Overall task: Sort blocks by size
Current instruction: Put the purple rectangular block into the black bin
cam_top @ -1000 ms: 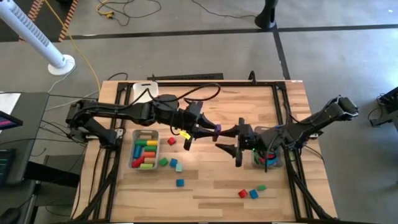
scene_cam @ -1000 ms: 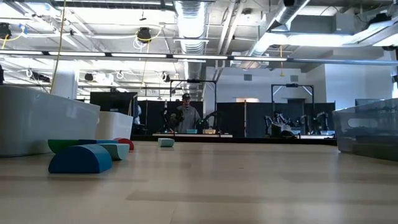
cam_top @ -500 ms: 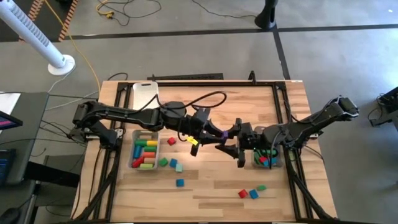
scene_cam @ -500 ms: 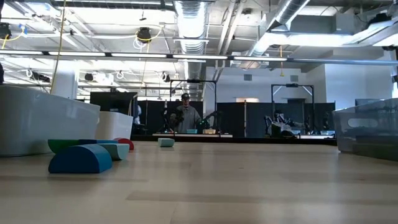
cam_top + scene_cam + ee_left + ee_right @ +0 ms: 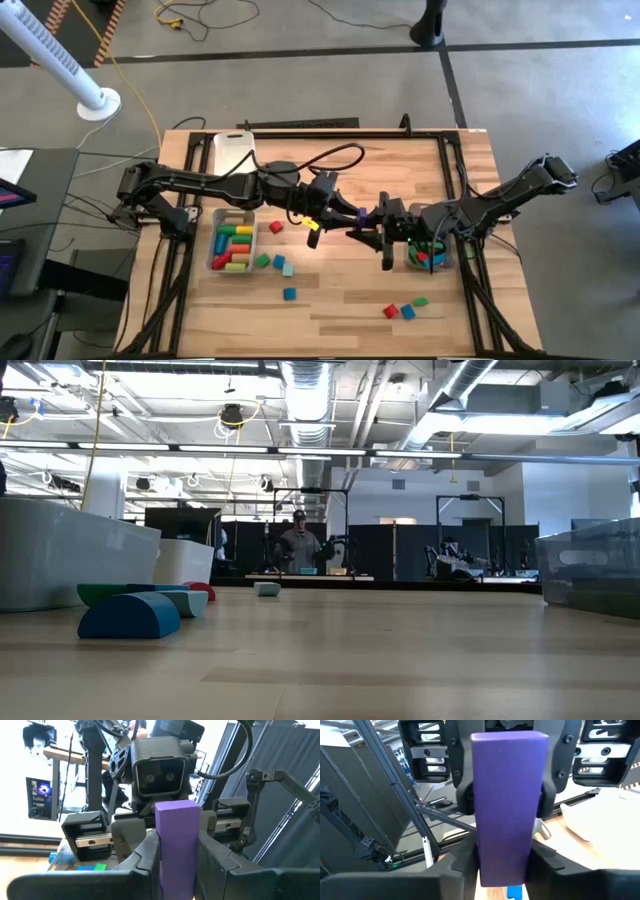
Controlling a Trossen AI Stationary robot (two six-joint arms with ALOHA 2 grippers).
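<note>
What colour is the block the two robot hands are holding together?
Purple. The block shows best in the right wrist view, between the left gripper and right gripper.

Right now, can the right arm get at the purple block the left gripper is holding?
Probably yes. The left gripper holds the purple block in mid-air above the table centre, and the right gripper faces it, fingers on either side of the block's free end. Nothing stands between them.

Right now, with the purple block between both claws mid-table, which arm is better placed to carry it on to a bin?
Right, probably. The right claw is closing around the purple block that the left claw holds, and the small bin sits just behind its wrist.
</note>
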